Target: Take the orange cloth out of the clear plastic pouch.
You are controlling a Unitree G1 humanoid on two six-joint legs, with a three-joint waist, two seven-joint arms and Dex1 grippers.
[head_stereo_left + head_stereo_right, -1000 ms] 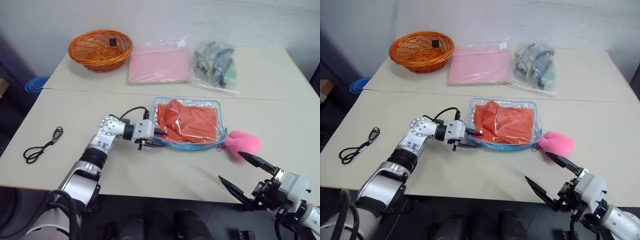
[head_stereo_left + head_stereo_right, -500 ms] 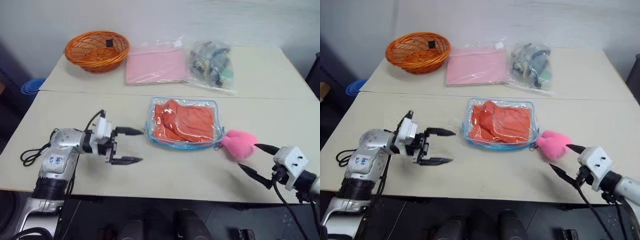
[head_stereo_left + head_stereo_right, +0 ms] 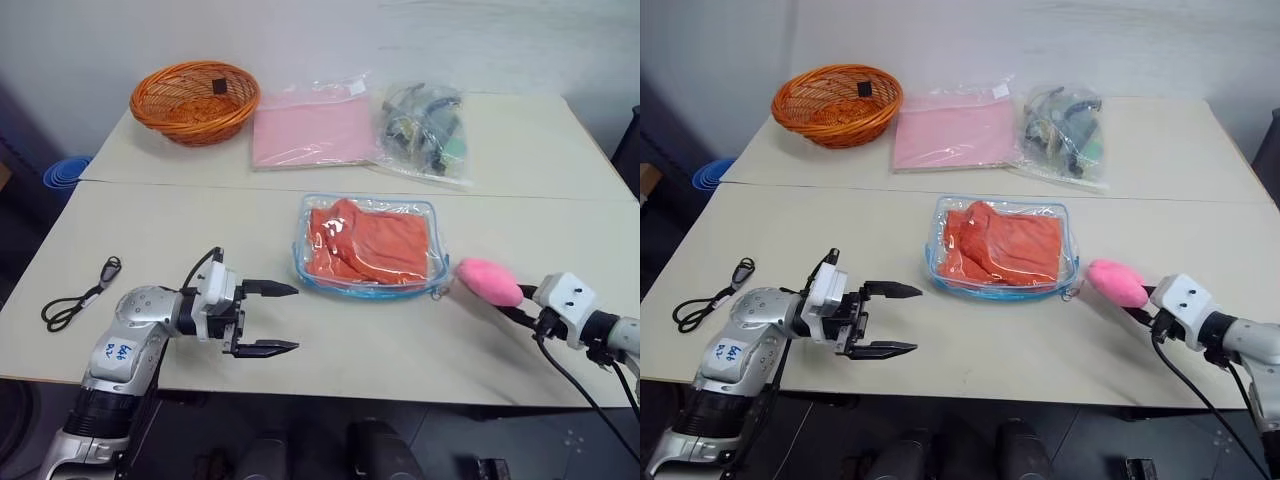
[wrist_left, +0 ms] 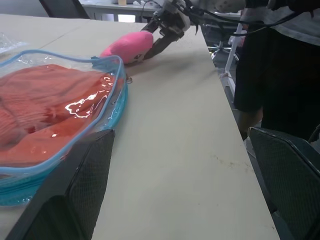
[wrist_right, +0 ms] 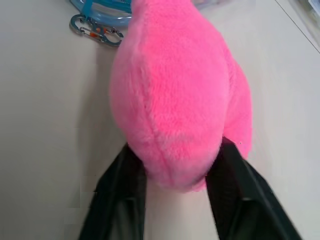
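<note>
apparently the right gripper (image 5: 175,195) pinches the pink pom-pom (image 5: 180,95); left gripper (image 3: 268,318) gapes.

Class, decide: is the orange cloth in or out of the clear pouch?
In. The orange cloth lies folded behind the clear plastic pouch walls, inside its blue trim.

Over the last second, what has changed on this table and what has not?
The left gripper let go of the clear plastic pouch and drew back, open. The right gripper came in from the table edge and closed on the pink pom-pom, squeezing it. The orange cloth is still inside the pouch; basket, both bags and black cord are unchanged.
</note>
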